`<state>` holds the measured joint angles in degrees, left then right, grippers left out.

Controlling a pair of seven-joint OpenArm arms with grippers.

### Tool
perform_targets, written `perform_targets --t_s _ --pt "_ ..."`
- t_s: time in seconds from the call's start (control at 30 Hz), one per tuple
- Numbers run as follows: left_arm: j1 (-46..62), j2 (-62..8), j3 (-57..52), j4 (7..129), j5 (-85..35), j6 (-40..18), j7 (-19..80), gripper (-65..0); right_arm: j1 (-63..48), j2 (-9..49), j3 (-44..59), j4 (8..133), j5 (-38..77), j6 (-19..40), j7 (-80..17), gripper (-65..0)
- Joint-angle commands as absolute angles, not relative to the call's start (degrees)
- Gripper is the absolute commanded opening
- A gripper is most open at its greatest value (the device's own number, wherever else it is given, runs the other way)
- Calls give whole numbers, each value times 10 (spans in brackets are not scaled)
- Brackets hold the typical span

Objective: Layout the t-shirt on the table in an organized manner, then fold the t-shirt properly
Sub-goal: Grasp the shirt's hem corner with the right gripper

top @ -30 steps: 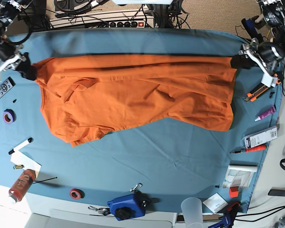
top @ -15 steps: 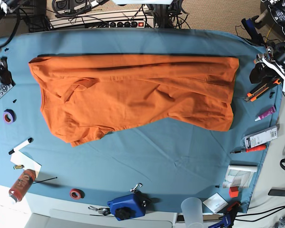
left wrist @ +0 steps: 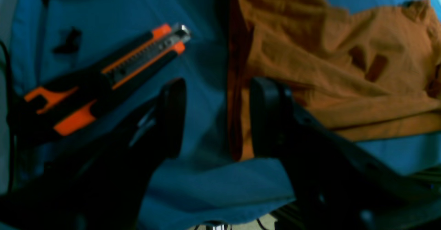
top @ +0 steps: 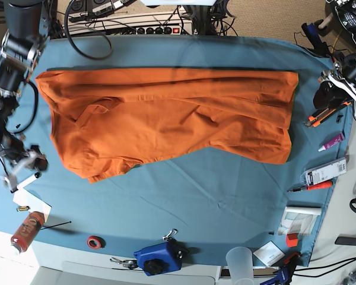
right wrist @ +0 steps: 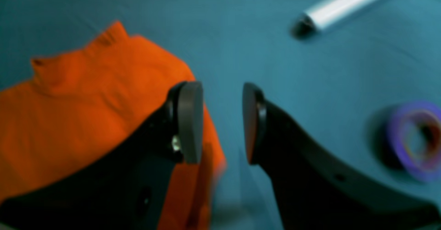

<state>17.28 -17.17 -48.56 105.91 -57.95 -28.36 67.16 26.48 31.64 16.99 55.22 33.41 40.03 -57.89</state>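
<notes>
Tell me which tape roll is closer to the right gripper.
The purple tape roll, beside the right gripper. The red tape roll sits near the table's front edge.

Teal table (top: 213, 196): orange t-shirt (top: 166, 119) spread across far half; utility knife (top: 327, 111), purple tape roll (right wrist: 415, 138), marker (top: 26, 181) at margins.

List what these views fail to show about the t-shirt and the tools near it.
- t-shirt: neck tag and collar not findable in base view; lost in folds.
- t-shirt, both wrist views: cut off by frame edges and the black jaws.
- purple tape roll: blurred in the right wrist view.
- utility knife: handle end in shadow, left wrist view.
</notes>
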Motion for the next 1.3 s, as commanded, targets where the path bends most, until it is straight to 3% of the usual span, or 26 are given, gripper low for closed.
perform_targets --t_s 0.0,0.33,0.53,0.57,0.67,0.77,1.27 --pt "170 -181 -489 1068 -592 -286 659 -343 298 328 153 547 328 400 -553 -454" --pt "155 -179 -489 1068 -592 -286 660 -343 340 264 -42 471 206 378 -505 -454" --pt "154 -180 -489 1068 -592 -286 660 -343 340 252 -72 465 183 361 -507 -456" --pt "154 -179 -489 1068 -592 -286 660 -343 340 253 -70 465 183 361 -515 -483" --pt "154 -179 -489 1068 -592 -286 660 -343 340 253 -70 465 183 334 -564 -646" --pt "154 -179 -489 1068 -592 -286 659 -343 337 258 -70 474 179 327 -601 -650" --pt "154 -179 -489 1068 -592 -286 660 -343 142 284 -70 797 168 288 -650 -650"
